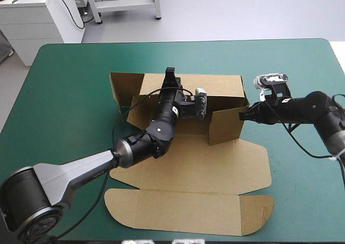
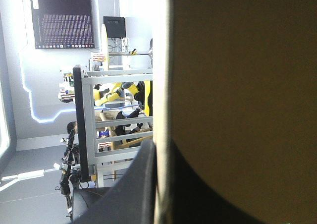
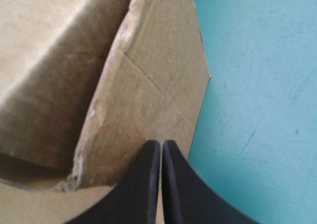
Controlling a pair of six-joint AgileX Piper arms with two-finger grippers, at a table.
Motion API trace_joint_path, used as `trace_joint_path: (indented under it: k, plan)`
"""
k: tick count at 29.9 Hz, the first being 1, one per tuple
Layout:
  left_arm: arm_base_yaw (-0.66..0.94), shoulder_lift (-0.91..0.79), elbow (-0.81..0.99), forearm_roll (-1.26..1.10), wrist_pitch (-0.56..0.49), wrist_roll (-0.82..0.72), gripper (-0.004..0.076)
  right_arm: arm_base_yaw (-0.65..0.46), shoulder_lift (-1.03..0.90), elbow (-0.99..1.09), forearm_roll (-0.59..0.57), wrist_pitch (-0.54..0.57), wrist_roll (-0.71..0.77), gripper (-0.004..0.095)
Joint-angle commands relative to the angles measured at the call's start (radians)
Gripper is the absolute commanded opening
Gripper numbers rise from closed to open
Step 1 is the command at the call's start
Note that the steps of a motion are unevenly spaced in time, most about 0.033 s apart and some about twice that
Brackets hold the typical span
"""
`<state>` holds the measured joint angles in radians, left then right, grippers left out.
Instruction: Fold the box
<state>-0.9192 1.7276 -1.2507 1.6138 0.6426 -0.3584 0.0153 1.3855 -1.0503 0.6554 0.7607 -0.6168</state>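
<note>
Board looks light and stiff, best gripped at wall rims. The box (image 1: 188, 163) lies central on the counter (image 1: 64, 93); left end effector (image 1: 171, 78) clamps its far wall, right end effector (image 3: 161, 145), closed empty, touches its end flap.

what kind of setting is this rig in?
Probably a robotics lab bench: a table with a teal-green cover, a half-folded brown box on it, the left pincer gripping its far wall, and the right pincer against its side wall.

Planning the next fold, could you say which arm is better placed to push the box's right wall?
Probably right: the right pincer, shut, is at that wall; the left pincer holds the far wall.
</note>
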Motion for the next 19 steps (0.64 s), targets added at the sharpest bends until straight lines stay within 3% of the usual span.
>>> trace_joint_path:
  k: [1,4,8,16,19]
  plan:
    - [-0.007,-0.036,-0.028,0.028,-0.004,-0.012,-0.0008,0.003,-0.086,0.064,0.124,-0.171,-0.135,-0.0001]
    - [-0.007,-0.036,-0.028,0.028,-0.012,-0.012,-0.0008,0.003,-0.098,0.107,0.141,-0.195,-0.225,0.0000]
    - [-0.007,-0.036,-0.028,0.028,-0.013,-0.012,-0.0008,0.003,-0.099,0.107,0.141,-0.140,-0.291,0.0041]
    - [-0.007,-0.036,-0.028,0.028,-0.013,-0.012,-0.0008,0.003,-0.099,0.107,0.141,-0.058,-0.460,0.0512]
    - [-0.007,-0.036,-0.028,0.028,-0.014,-0.012,-0.0008,0.003,-0.097,0.107,0.154,-0.068,-0.507,0.0564]
